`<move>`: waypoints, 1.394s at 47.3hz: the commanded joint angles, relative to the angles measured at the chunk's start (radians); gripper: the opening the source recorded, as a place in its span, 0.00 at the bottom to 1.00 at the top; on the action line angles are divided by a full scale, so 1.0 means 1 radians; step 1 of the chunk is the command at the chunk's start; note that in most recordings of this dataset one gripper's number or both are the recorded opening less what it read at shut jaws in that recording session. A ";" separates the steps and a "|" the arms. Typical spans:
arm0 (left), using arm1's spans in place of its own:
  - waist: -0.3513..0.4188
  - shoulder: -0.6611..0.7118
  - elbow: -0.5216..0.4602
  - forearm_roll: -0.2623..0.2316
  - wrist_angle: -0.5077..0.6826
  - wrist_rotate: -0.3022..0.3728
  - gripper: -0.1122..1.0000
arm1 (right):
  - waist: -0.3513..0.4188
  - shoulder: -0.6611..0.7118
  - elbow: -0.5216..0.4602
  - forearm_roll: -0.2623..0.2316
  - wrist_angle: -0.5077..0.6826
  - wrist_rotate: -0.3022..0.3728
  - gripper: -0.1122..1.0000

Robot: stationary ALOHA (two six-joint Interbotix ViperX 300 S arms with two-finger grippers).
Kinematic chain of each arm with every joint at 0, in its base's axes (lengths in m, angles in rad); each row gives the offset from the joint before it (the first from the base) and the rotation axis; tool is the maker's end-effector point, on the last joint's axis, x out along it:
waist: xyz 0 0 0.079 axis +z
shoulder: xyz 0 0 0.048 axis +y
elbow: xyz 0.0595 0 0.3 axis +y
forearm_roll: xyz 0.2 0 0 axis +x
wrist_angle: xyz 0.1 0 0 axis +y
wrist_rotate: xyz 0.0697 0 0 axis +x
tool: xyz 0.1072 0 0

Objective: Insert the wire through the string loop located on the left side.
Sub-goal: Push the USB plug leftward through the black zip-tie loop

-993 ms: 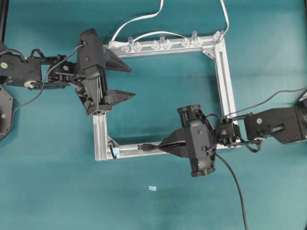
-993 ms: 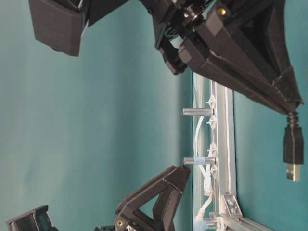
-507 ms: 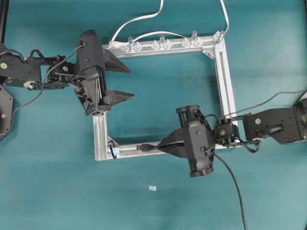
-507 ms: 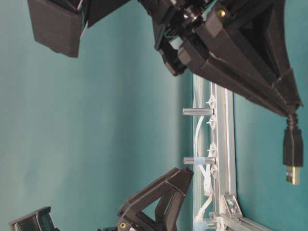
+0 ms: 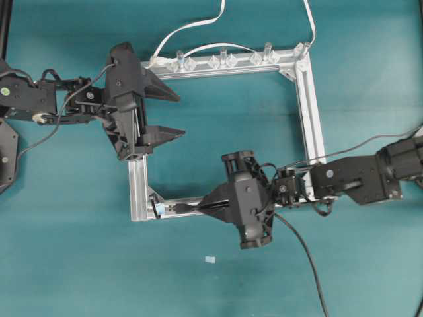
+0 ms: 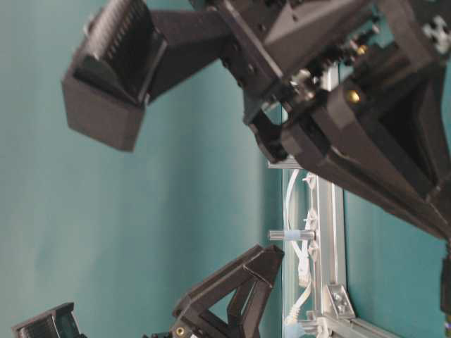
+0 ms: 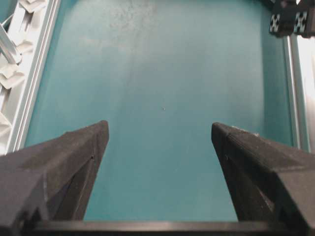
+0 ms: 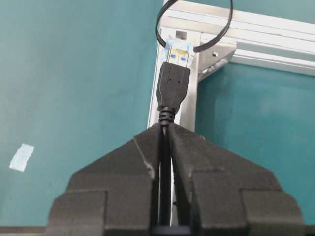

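My right gripper (image 5: pixel 199 207) is shut on the wire (image 5: pixel 178 207), a thin black cable ending in a dark USB plug (image 8: pixel 173 82), just behind that plug. It hovers over the front rail of the silver frame (image 5: pixel 310 112), pointing left. In the right wrist view the plug's metal tip lies at the near edge of the string loop (image 8: pixel 162 14), a thin dark ring tied at the frame's front-left corner (image 5: pixel 156 207). My left gripper (image 5: pixel 181 115) hangs open over the frame's left side; its fingers (image 7: pixel 91 145) hold nothing.
White cables (image 5: pixel 192 26) run off the back rail, which carries several clear clips and posts (image 5: pixel 221 61). The wire's slack (image 5: pixel 307 261) trails toward the front right. A small scrap of white tape (image 5: pixel 210 259) lies on the teal table in front of the frame.
My right gripper has carried the plug left along the front rail, up to the string loop. The left gripper has stayed put, still open.
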 commanded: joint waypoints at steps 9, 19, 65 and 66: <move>-0.003 -0.021 -0.006 0.003 -0.003 0.002 0.87 | -0.012 0.008 -0.054 -0.002 0.005 0.000 0.17; -0.003 -0.021 -0.005 0.003 -0.003 0.002 0.87 | -0.029 0.017 -0.077 -0.002 0.005 -0.002 0.17; -0.005 -0.023 0.012 0.003 -0.003 0.002 0.87 | -0.032 0.097 -0.195 -0.003 0.008 0.000 0.17; -0.005 -0.023 0.011 0.003 -0.003 0.002 0.87 | -0.032 0.098 -0.196 -0.002 0.008 0.000 0.17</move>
